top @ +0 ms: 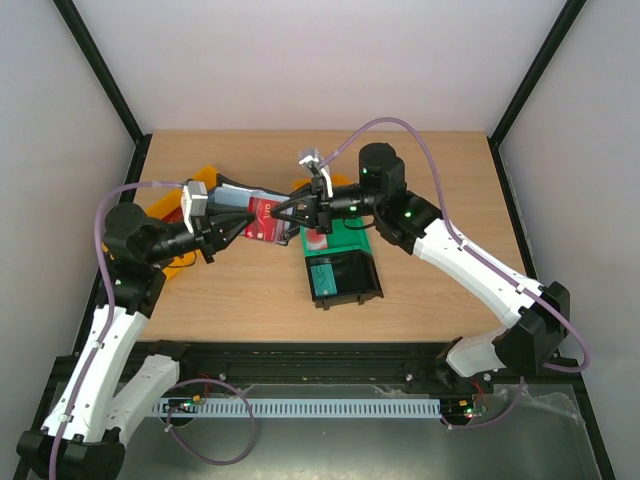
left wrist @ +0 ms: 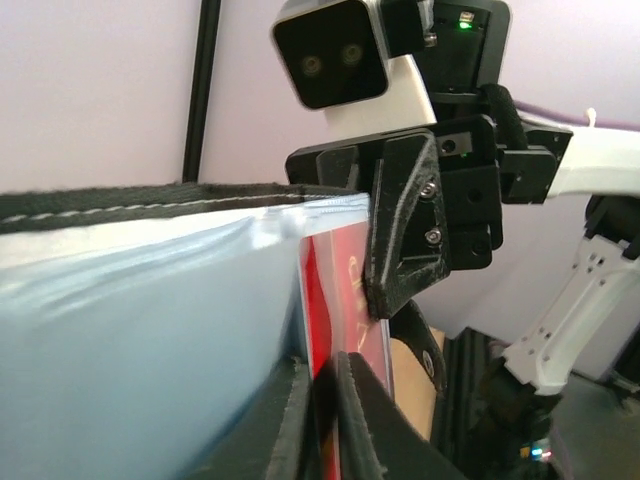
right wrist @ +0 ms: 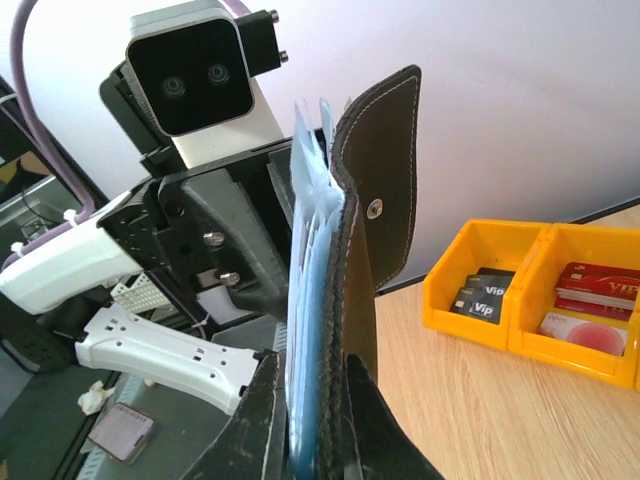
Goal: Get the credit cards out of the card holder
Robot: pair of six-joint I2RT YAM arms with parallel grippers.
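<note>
Over the table point(top: 420, 290), half-hidden card holder point(right wrist: 385, 150); credit card point(left wrist: 335, 290) apparently pinched.

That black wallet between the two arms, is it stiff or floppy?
Probably floppy: the wallet curves at its flap in the right wrist view, and its blue lining bulges. The red card inside looks flat, so likely stiffer, perhaps slick.

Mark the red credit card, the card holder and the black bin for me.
red credit card point(left wrist: 340, 300), left wrist view, middle of its red face.
card holder point(right wrist: 385, 150), right wrist view, black outer flap.
black bin point(top: 362, 272), top external view, bare dark interior.
</note>
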